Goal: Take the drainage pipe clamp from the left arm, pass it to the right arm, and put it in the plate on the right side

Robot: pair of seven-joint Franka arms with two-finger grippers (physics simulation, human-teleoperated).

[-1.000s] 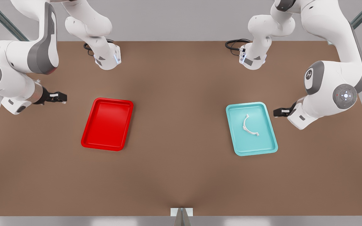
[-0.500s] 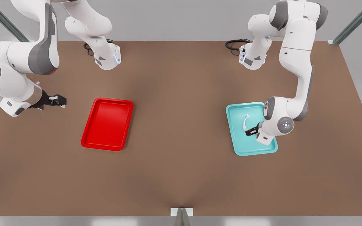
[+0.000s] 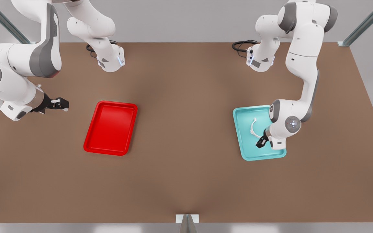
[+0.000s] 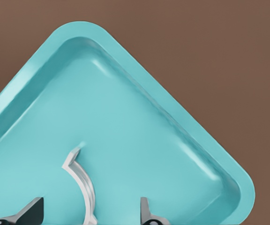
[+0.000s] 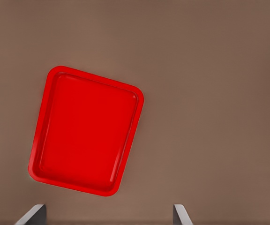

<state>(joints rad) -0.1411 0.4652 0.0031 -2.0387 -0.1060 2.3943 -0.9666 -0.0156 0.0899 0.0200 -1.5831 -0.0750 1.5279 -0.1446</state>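
The small thin white half-ring pipe clamp (image 4: 81, 180), lying in the teal tray (image 3: 243, 150), is being straddled by the released left claw (image 3: 259, 143), risking it being nudged aside, while the released right claw (image 3: 62, 103) is being kept waiting beside the bright red plate (image 3: 91, 147).

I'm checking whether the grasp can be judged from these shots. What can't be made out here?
- Far end of the clamp: front view, covered by the left gripper and wrist.
- Other end: left wrist view, cut off by the picture's edge between the open fingers.
- Contact between fingers and clamp: not visible in either view.
- Right gripper, waiting beside the red tray: all but its fingertips is cropped in the right wrist view.
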